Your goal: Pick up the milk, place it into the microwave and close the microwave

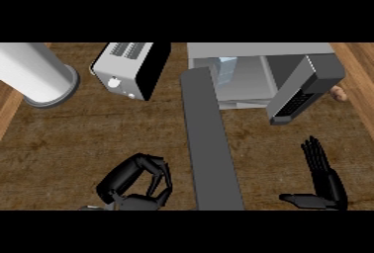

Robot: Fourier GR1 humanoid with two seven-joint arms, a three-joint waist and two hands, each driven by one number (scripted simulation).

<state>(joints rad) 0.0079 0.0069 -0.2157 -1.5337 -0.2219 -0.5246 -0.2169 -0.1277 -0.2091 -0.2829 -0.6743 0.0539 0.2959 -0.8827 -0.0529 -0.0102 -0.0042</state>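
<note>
The left hand (139, 185), curled on nothing I can see, and the right hand (321, 178), fingers straight, sit well in front of the microwave (256, 49) — inside it, by its left wall, is a pale shape I take for the milk (226, 66) — probably light, smooth and thin-sided, best held round its middle.

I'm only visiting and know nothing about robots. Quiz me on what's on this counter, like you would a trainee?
1. True or false: the microwave has its door shut.
2. Which hand has curled fingers? A) left hand B) right hand
3. Fill in: left of the microwave stands a silver ____.

Key: 1 false, the door stands open; 2 A; 3 toaster.
</note>
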